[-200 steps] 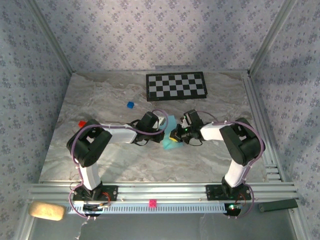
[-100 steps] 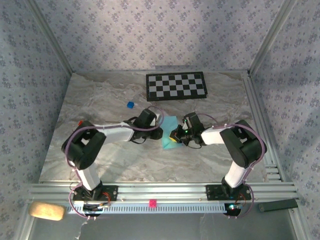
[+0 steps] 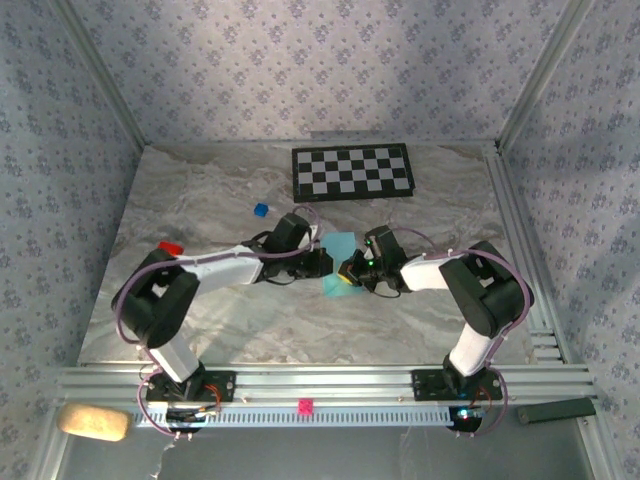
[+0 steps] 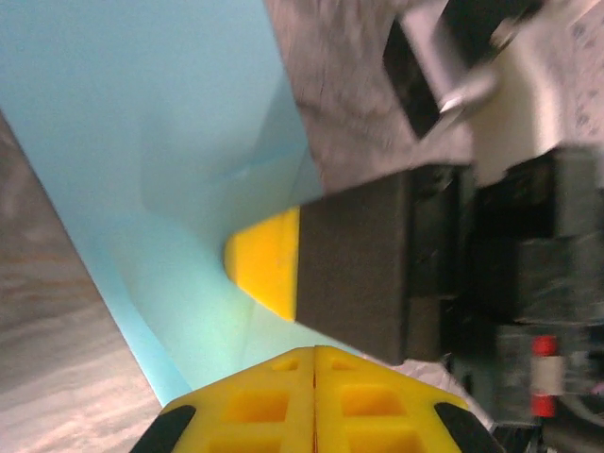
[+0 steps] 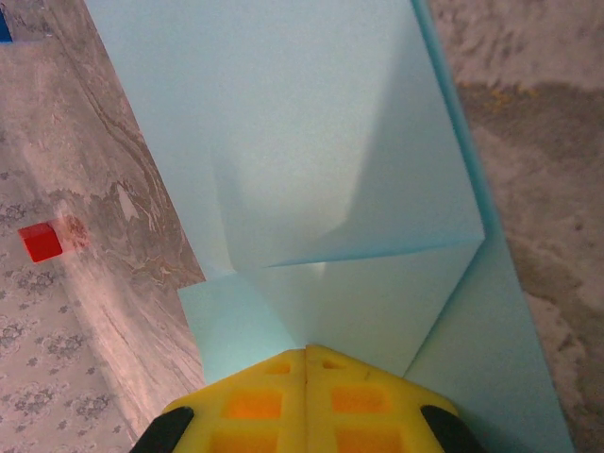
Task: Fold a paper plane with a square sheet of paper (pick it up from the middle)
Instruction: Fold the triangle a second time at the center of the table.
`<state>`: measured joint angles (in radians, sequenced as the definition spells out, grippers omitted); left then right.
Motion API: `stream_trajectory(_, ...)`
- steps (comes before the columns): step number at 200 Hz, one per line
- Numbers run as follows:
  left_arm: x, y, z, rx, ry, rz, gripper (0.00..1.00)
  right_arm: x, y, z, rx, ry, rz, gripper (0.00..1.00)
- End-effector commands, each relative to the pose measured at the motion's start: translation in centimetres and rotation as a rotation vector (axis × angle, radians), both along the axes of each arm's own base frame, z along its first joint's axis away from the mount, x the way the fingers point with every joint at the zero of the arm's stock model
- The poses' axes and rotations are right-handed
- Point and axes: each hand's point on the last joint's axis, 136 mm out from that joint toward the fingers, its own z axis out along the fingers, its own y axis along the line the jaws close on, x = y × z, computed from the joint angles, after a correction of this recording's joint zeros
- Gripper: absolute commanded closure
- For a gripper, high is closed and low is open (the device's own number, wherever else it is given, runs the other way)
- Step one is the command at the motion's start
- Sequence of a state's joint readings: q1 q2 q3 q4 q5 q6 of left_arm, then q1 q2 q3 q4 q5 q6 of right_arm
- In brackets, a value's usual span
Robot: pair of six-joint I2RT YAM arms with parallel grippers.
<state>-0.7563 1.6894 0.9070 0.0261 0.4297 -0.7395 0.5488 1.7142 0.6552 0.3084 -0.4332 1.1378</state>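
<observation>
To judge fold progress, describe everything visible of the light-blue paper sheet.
The square sheet of paper is thin, plain and light blue, with no markings. It is partly folded: creases converge towards one edge, and a flap lies doubled over with a straight folded side. It sits mid-table between the two arms, nearer them than the checkerboard. The right gripper is shut, pressing down on the sheet. The left gripper is shut at the opposite side; whether it grips the paper is unclear.

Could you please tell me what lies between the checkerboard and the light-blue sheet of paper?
In the top external view that stretch is bare marble table; the checkerboard and the light-blue sheet have nothing between them.
</observation>
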Motion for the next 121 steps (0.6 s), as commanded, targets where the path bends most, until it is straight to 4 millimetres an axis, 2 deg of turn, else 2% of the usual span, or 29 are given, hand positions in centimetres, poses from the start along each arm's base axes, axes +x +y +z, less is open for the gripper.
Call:
stream_trajectory(1, -1.1, -1.5, -0.3, -0.023, 0.075, -0.044, 0.93, -1.9, -1.8, -3.2, -0.103, 0.107, -0.033, 0.99)
stream_trajectory(51, -1.0, -2.3, -1.6, 0.011, 0.084, -0.05, 0.92, -1.9, -1.7, -3.3, -0.1, 0.11, -0.028, 0.99)
stream_trajectory(121, -1.3, -1.6, -4.2, 0.101, 0.122, -0.046, 0.92, -2.0, -1.8, -3.3, -0.101, 0.111, -0.026, 0.99)
